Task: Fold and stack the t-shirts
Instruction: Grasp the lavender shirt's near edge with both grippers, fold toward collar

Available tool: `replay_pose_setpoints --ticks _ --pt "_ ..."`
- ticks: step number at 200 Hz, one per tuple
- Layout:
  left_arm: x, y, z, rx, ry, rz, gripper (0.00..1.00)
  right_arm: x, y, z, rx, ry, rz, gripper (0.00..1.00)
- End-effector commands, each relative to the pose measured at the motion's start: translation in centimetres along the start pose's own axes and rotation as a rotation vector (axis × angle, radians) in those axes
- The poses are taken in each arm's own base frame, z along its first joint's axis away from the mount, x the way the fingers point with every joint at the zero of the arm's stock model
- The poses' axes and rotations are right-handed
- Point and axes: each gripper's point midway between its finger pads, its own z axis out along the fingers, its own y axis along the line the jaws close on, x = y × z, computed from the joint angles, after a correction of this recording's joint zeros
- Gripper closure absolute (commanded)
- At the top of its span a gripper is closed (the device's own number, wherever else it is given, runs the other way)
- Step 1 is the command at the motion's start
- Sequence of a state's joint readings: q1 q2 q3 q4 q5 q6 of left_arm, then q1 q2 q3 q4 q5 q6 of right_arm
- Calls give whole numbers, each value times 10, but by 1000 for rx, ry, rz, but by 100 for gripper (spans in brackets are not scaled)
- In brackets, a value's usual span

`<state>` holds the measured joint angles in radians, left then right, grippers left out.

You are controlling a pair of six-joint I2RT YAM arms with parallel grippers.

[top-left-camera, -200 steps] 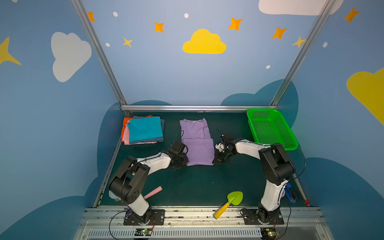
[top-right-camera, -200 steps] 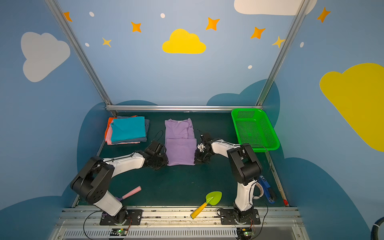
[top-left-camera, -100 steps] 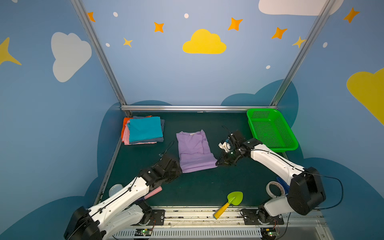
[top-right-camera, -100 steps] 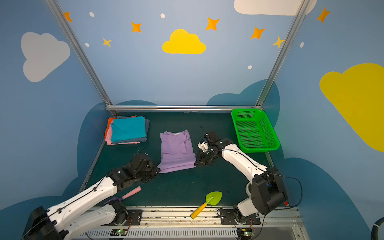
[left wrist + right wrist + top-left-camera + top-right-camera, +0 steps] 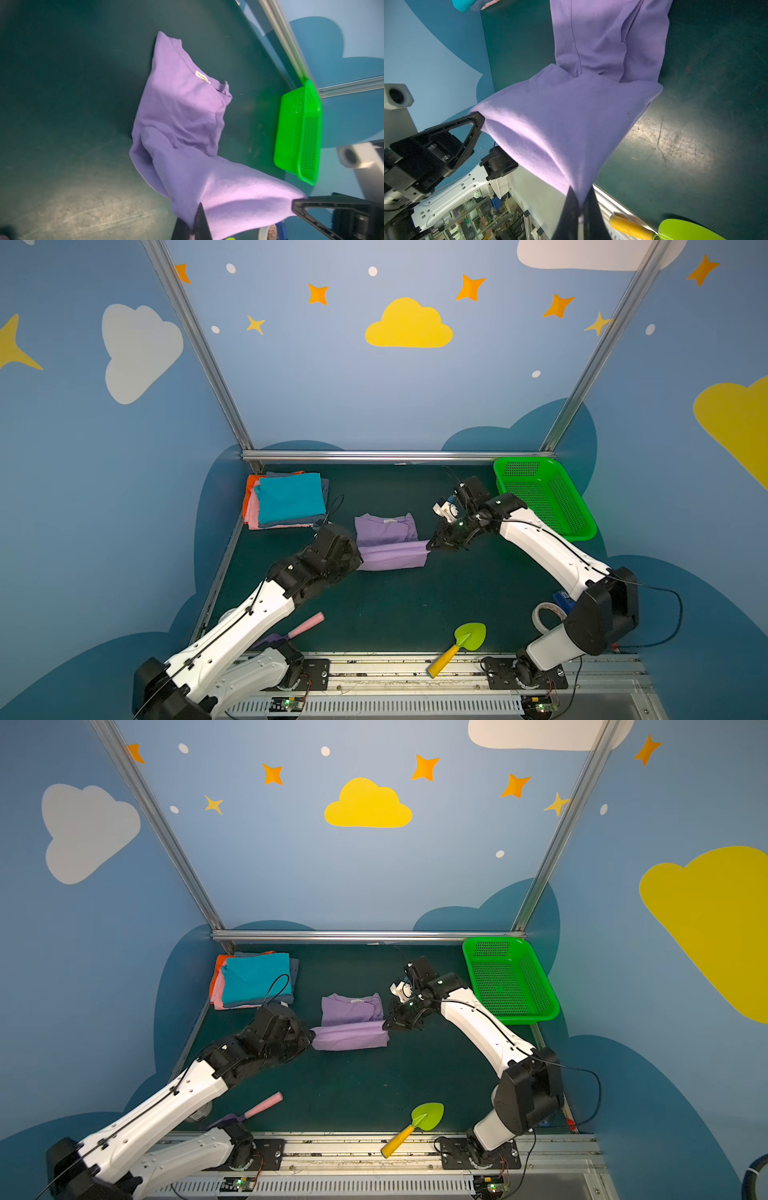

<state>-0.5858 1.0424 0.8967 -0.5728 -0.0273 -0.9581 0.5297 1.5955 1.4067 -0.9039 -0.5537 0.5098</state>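
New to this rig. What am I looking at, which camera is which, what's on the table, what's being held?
Two white robot arms are bolted to the front rail of a dark green table. Both top views come from one camera head above, looking down on the whole scene. The other two pictures come from a camera on each arm's wrist, looking along its hand.

On the table are a lavender t-shirt in the middle, a stack of folded t-shirts at the back left and a green basket at the back right. Near the front lie a toy shovel, a pink-handled tool and a tape roll.

The left hand and right hand are each shut on one end of the shirt's near edge, holding it raised. The wrist views show the pinched cloth.
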Motion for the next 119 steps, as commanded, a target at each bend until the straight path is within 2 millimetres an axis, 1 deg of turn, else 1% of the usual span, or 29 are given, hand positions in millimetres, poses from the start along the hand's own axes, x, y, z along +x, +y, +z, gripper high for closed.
replay_pose_setpoints --ticks 1,21,55,79,84,94,100,119 --pt "-30 -2 0 -14 -42 37 96 -16 -3 -1 1 3 6 100" --pt "-47 -6 13 3 -29 11 96 -38 -4 4 -14 -2 16 100" --pt "-68 -10 47 -2 19 3 96 -72 -12 18 -36 10 48 100" --pt "-81 -6 80 -33 71 -22 96 -92 -22 33 -50 35 78 100" --pt "-84 -3 88 -48 77 -27 96 -97 -26 37 -50 40 86 100" --pt "-85 -5 103 -35 133 -21 96 -106 -33 44 -51 48 99 100" --pt "-87 -2 112 -44 152 -27 96 -112 -37 48 -53 53 110 100" --pt "-98 3 140 -60 176 -50 96 -135 -52 61 -56 49 133 100"
